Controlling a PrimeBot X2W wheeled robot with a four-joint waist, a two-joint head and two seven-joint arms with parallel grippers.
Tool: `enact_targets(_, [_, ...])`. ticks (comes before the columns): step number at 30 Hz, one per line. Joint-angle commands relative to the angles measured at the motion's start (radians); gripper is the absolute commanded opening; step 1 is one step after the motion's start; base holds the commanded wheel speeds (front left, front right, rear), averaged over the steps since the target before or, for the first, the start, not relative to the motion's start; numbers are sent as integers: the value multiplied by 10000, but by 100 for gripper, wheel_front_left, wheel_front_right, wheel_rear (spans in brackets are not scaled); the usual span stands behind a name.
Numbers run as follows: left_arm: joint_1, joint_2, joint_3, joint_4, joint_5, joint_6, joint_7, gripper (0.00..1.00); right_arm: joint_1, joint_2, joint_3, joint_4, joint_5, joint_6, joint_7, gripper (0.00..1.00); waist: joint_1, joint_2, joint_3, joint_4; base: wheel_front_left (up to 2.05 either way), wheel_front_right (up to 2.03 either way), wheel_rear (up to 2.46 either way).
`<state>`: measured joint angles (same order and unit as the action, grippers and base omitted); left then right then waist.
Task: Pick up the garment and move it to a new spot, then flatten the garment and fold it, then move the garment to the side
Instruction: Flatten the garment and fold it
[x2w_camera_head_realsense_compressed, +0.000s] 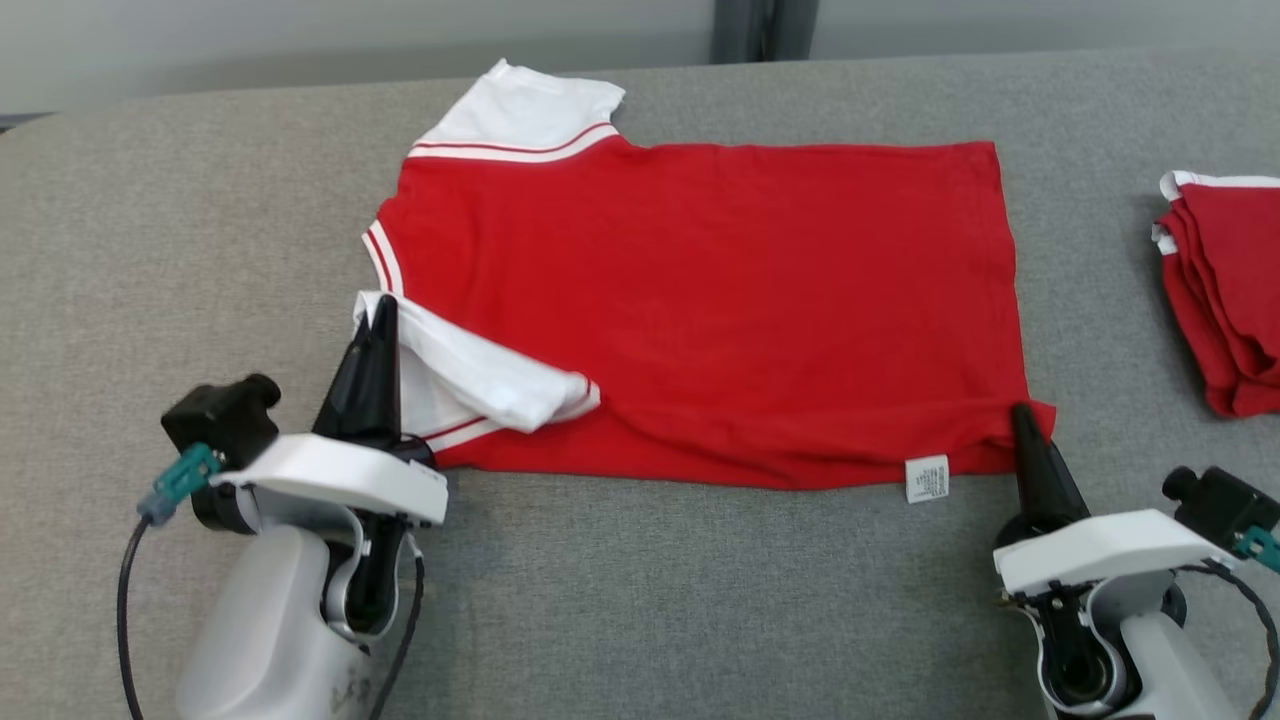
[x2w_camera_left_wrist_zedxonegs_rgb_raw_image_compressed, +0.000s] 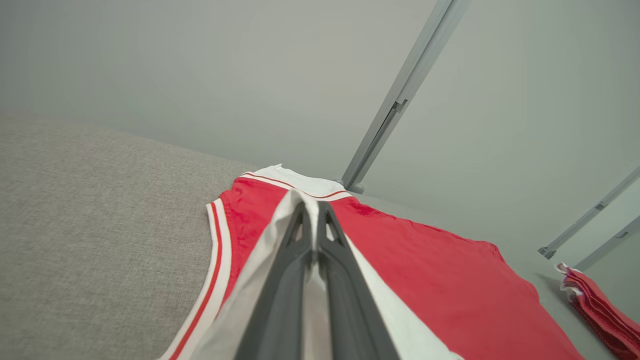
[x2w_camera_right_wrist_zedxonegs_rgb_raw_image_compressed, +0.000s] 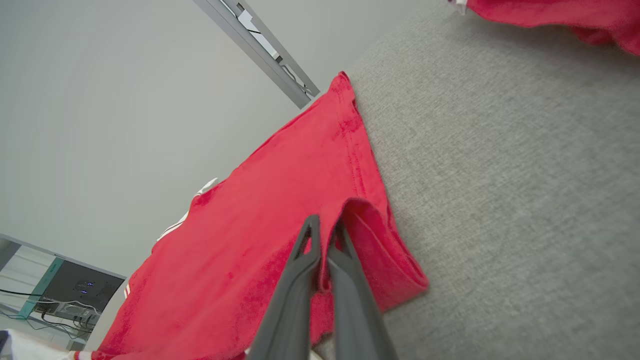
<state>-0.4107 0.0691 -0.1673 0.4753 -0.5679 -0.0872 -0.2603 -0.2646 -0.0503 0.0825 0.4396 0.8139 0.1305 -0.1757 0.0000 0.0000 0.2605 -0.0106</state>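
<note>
The garment (x2w_camera_head_realsense_compressed: 700, 300) is a red T-shirt with white, red-striped sleeves, spread flat across the grey table, neck to the left and hem to the right. My left gripper (x2w_camera_head_realsense_compressed: 380, 305) is shut on the near white sleeve (x2w_camera_head_realsense_compressed: 470, 375), which is lifted and folded over the red body; in the left wrist view the white cloth (x2w_camera_left_wrist_zedxonegs_rgb_raw_image_compressed: 280, 235) drapes round the shut left gripper (x2w_camera_left_wrist_zedxonegs_rgb_raw_image_compressed: 312, 207). My right gripper (x2w_camera_head_realsense_compressed: 1022, 412) is shut on the near hem corner of the garment (x2w_camera_right_wrist_zedxonegs_rgb_raw_image_compressed: 300, 200), and the right wrist view has a raised red fold pinched in the right gripper (x2w_camera_right_wrist_zedxonegs_rgb_raw_image_compressed: 326, 223).
A stack of folded red garments (x2w_camera_head_realsense_compressed: 1225, 290) lies at the table's right edge. The grey cloth-covered table (x2w_camera_head_realsense_compressed: 200, 250) has open room to the left and in front of the shirt. A wall with a grey post (x2w_camera_head_realsense_compressed: 765, 30) runs behind the far edge.
</note>
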Motion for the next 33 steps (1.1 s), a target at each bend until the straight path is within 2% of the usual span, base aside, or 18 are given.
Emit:
enact_targets(1, [-271,26,81,152,68,-32,-45,0,-195,-40,13,102,-48,5,-41,0,0,0,158,-114,0,0,0])
enact_targets(12, [-1196,-96,769,1093,900,-213,-55,0,-1681,-22,301,1540,-139,5,31,1,0,0,519,-296,0,0,0])
enact_targets(13, [-1216,-103,827,1130,970,-225,-56,0,-1817,-20,301,1674,-107,7,25,18,0,0,532,-283,0,0,0])
enact_targets(14, [-1248,-116,866,1168,1031,-236,-54,8,-1953,-19,287,1807,-61,7,2,40,0,0,546,-267,0,0,0])
enact_targets(15, [-1296,-127,923,1188,1071,-248,-55,33,-2078,-17,277,1906,28,7,-24,56,0,0,557,-249,0,0,0])
enact_targets(16, [-1342,-132,986,1196,1116,-261,-55,58,-2195,-14,278,2012,102,7,-45,100,0,0,566,-232,0,0,0])
enact_targets(17, [-1396,-148,1056,1242,1201,-264,-55,100,-2403,-15,312,2202,250,7,-60,100,0,0,584,-206,0,0,0])
enact_targets(27, [-1516,-162,998,1263,1085,-361,-56,100,-3359,-13,474,2936,940,13,-118,100,0,0,633,-161,0,0,0])
enact_targets(33, [-1302,-165,972,964,1106,-401,-56,100,-3788,-123,348,3150,832,13,-404,100,0,0,619,-128,0,0,0])
